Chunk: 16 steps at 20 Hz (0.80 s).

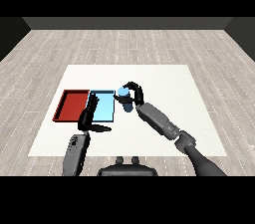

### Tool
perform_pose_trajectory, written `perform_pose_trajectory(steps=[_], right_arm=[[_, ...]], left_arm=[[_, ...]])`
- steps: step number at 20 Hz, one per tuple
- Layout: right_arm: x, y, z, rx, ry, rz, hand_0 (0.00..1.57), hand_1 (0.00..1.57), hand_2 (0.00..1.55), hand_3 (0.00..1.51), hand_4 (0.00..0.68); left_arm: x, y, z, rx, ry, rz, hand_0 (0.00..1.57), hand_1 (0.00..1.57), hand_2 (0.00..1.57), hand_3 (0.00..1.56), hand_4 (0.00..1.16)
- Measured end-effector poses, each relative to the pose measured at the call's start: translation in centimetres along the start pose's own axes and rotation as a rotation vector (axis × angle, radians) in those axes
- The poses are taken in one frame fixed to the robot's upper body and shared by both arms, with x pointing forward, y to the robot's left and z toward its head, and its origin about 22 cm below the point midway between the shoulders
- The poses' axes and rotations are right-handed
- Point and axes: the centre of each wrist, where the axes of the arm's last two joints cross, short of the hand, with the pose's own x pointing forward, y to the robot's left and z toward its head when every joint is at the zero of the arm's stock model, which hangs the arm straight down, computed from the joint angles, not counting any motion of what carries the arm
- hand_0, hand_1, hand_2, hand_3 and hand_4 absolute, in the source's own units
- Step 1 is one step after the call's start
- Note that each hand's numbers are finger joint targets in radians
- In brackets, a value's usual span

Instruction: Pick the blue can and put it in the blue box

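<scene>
Now one blue can (124, 97) sits in the right robot hand (133, 93) beside two trays.

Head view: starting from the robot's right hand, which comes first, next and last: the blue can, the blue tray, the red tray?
1. Blue can: inside the right hand.
2. Light blue tray: just to its left.
3. Red tray: farthest left.

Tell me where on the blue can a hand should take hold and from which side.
Probably round the blue can on its curved side wall, about mid-height, coming from the right. It looks roughly upright and round, so fingers and thumb can wrap it, as the right hand does now. The light blue tray lies just to its left, crowding that side.
</scene>
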Motion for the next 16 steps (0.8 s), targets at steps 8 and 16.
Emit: perform_pose_trajectory(steps=[8,16], right_arm=[[1.2,-4.8,2.4,0.019,-0.03,0.033,1.44,1.44,1.45,1.4,0.606],[2.9,-7.7,4.6,0.053,-0.05,0.054,1.46,1.46,1.46,1.4,0.609]], left_arm=[[-1.0,-2.3,-0.9,-0.038,0.032,0.023,0.0,0.0,0.0,0.0,0.0],[-1.9,-5.5,-2.0,-0.084,0.108,0.09,0.0,0.0,0.0,0.0,0.0]])
